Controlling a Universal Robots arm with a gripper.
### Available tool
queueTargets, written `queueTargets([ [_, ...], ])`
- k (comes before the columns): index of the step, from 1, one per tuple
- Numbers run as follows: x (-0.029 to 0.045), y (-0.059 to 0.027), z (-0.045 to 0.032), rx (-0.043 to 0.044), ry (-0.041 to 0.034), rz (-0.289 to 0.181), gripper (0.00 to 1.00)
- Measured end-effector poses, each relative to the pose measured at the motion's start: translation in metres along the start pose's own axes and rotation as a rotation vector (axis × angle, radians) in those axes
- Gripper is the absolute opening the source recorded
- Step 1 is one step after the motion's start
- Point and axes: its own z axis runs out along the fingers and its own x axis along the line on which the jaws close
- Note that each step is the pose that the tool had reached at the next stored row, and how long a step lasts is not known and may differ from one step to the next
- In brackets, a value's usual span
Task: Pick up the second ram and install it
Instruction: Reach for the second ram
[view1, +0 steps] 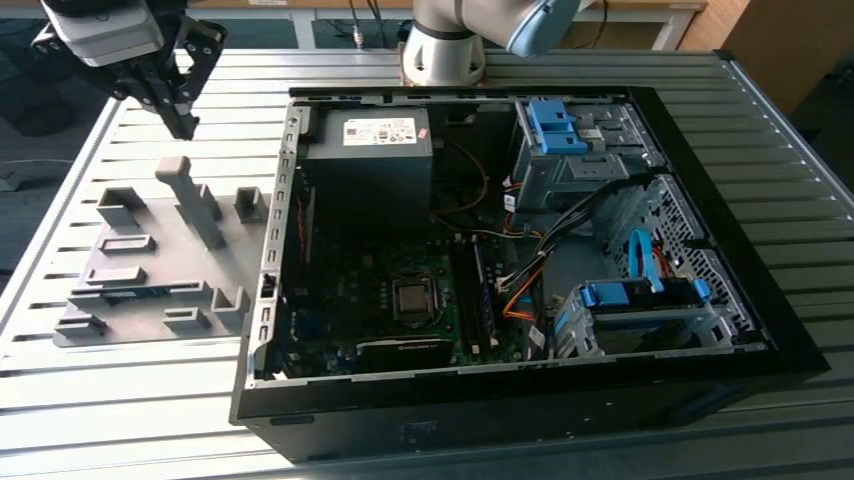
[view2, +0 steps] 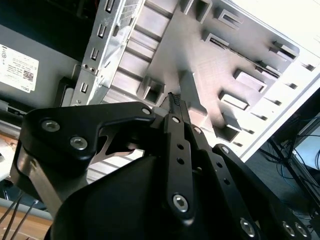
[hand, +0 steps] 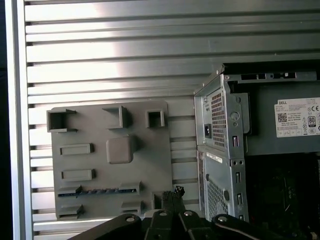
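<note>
The second ram (view1: 140, 293) is a thin dark strip lying flat in a slot of the grey holder plate (view1: 160, 215), near the plate's front edge. In the first wrist view the ram (hand: 95, 191) sits between two small blocks on the plate (hand: 145, 150). My gripper (view1: 183, 128) hangs above the plate's right part, well clear of the ram. Its fingers look shut with nothing between them. Its fingertips appear in both wrist views (hand: 173, 192) (view2: 174, 99), over the plate (view2: 200, 55).
An open computer case (view1: 747, 300) lies at the exterior view's right of the plate, with a power supply (view1: 374, 150), cables and blue drive brackets (view1: 554, 125). A dark memory stick (view1: 470, 290) stands in the motherboard slots. Tall grey blocks (view1: 187, 195) rise from the plate.
</note>
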Motion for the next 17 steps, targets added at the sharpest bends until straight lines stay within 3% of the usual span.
queueTargets([
  [5, 0.0127, -0.0010, -0.0003, 0.0000, 0.0000, 0.000, 0.11],
  [10, 0.0324, -0.0033, -0.0008, 0.0000, -0.0001, 0.000, 0.11],
  [17, 0.0520, -0.0173, -0.0018, 0.0001, 0.0000, 0.000, 0.11],
])
